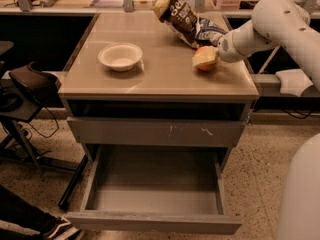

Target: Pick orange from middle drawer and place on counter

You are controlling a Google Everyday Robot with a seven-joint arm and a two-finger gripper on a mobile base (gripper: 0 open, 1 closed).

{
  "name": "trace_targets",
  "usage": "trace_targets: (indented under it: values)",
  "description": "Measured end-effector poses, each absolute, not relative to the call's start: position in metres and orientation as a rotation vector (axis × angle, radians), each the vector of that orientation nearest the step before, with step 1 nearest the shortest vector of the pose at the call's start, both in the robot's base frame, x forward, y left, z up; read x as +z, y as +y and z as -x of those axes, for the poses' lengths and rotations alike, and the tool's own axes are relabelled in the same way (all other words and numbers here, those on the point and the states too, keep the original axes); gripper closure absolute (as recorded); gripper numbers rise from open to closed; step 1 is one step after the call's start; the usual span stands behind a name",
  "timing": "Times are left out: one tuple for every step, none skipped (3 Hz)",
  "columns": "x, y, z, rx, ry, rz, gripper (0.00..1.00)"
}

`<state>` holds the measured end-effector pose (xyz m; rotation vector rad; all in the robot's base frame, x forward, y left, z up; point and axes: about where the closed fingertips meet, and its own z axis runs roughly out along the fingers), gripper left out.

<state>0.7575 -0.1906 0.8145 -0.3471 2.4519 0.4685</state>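
- Since the orange (210,64) is a small, smooth, round fruit, expect it to be light but firm, with a slick peel that rolls off at the slightest nudge; it bruises rather than breaks, so moderate squeeze is enough.
- Take it across its widest part, on opposite sides of the middle; a hold near the top or bottom would likely squirt it out.
- You find the orange on the counter (165,81), toward the right front part, touching or just above the glossy top; which of the two cannot be told from this angle.
- It is out of the middle drawer (155,196), which stands pulled out low at the front.
- Your gripper (204,58) is right at the orange, covering its upper left side; whether it is clamped on the fruit or loose around it, you cannot tell.
- Your arm (280,24) reaches in from the right, the forearm sloping down and leftward to the wrist, so the tool meets the fruit from the side rather than from above.
- Mind the snack bags (182,16) just behind the orange; the white bowl (120,56) sits well apart on the left.
- Judge the job as close to finished; a gentle release matters, since a round fruit may roll toward the right edge.
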Motion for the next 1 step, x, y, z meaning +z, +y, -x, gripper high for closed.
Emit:
trace_targets:
  values:
    - [0.8145, -0.1906, -0.7575, 0.469, 2.452, 0.347, 0.0]
